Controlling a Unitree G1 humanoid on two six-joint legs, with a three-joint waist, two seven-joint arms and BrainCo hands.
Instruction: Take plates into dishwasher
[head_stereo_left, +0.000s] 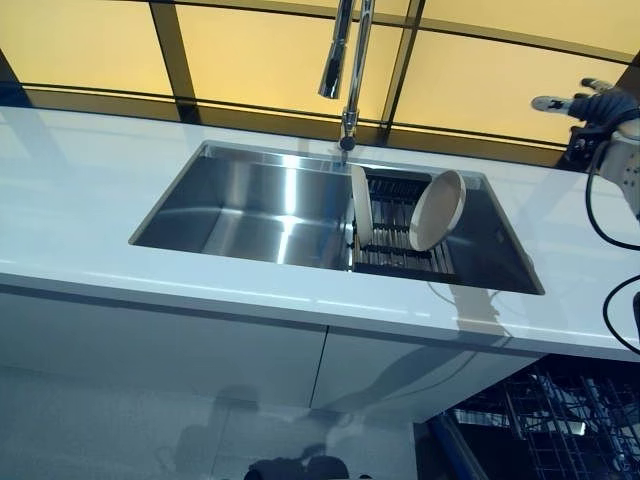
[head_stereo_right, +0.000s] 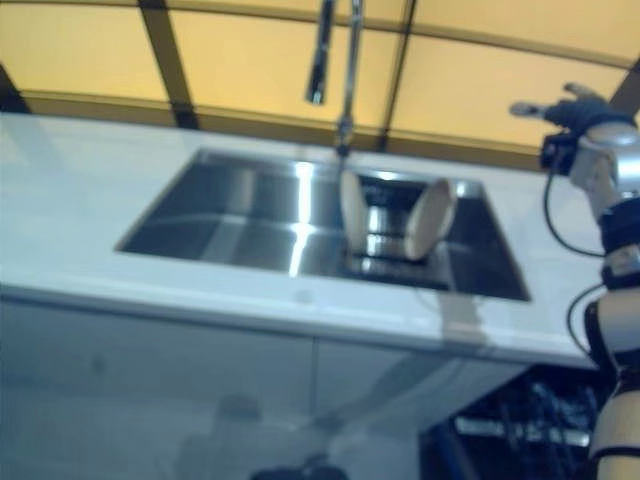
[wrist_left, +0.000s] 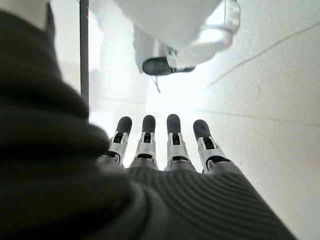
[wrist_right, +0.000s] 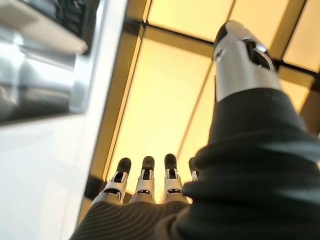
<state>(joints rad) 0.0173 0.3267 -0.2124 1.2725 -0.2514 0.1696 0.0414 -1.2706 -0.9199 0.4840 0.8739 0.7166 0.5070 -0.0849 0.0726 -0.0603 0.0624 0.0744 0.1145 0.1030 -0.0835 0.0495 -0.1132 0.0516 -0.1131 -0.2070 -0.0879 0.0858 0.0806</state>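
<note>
Two white plates stand in a dark wire rack (head_stereo_left: 395, 250) in the right half of the steel sink (head_stereo_left: 240, 215). One plate (head_stereo_left: 361, 205) is upright and edge-on; the other plate (head_stereo_left: 437, 210) leans to the right. My right hand (head_stereo_left: 590, 105) hovers open above the counter's far right end, well right of the plates, with straight fingers (wrist_right: 145, 182) and nothing in it. My left hand (wrist_left: 150, 145) shows only in the left wrist view, open and empty over the pale floor. The dishwasher's wire basket (head_stereo_left: 545, 430) shows below the counter at the lower right.
A tall chrome faucet (head_stereo_left: 345, 60) rises behind the sink's middle. The white counter (head_stereo_left: 70, 190) runs left and right of the sink, with white cabinet fronts (head_stereo_left: 160, 350) beneath. Yellow panels with dark frames (head_stereo_left: 250, 50) back the counter.
</note>
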